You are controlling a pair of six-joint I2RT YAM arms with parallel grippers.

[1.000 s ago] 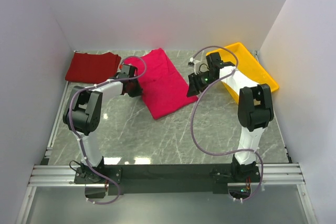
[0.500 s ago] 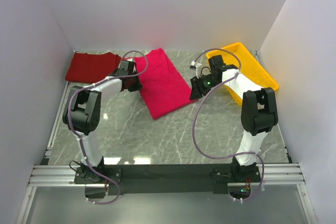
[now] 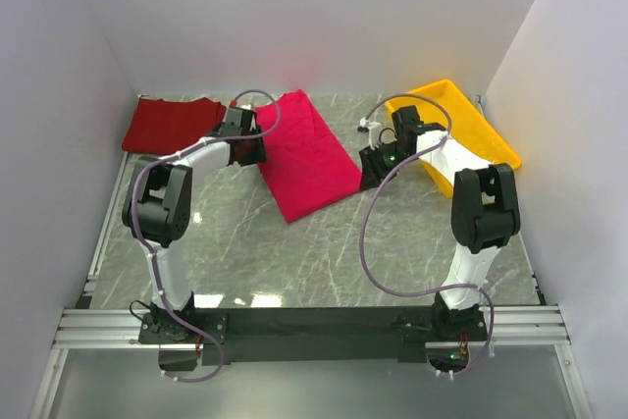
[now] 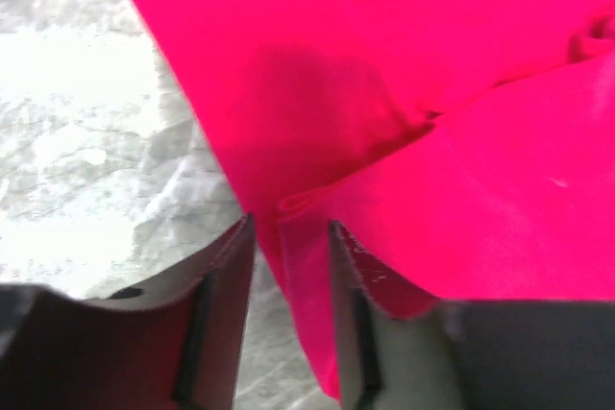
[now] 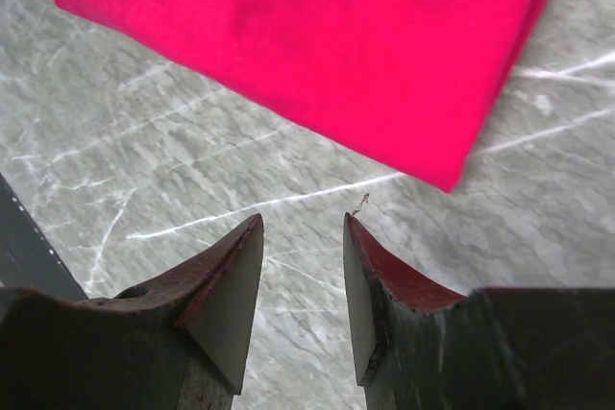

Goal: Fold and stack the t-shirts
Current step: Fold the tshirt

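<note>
Desk [image 3: 324, 262] bare on near half; walls close off far, left & right sides. Crimson t-shirt [image 3: 306, 159] lies mid-far, long axis far-to-near, slanting right. Maroon t-shirt [image 3: 169, 125] sits in far-left corner, yellow tray [image 3: 496, 144] far right. Wrist views only: left claw [image 4: 291, 228] apart, shirt's left edge in gap; right claw [image 5: 303, 223] apart over bare desk, just off shirt's corner.

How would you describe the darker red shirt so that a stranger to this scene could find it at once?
Start at the marble table and go to its far left corner. The maroon shirt lies there, folded flat. It is darker than the crimson shirt lying nearer the table's middle.
</note>
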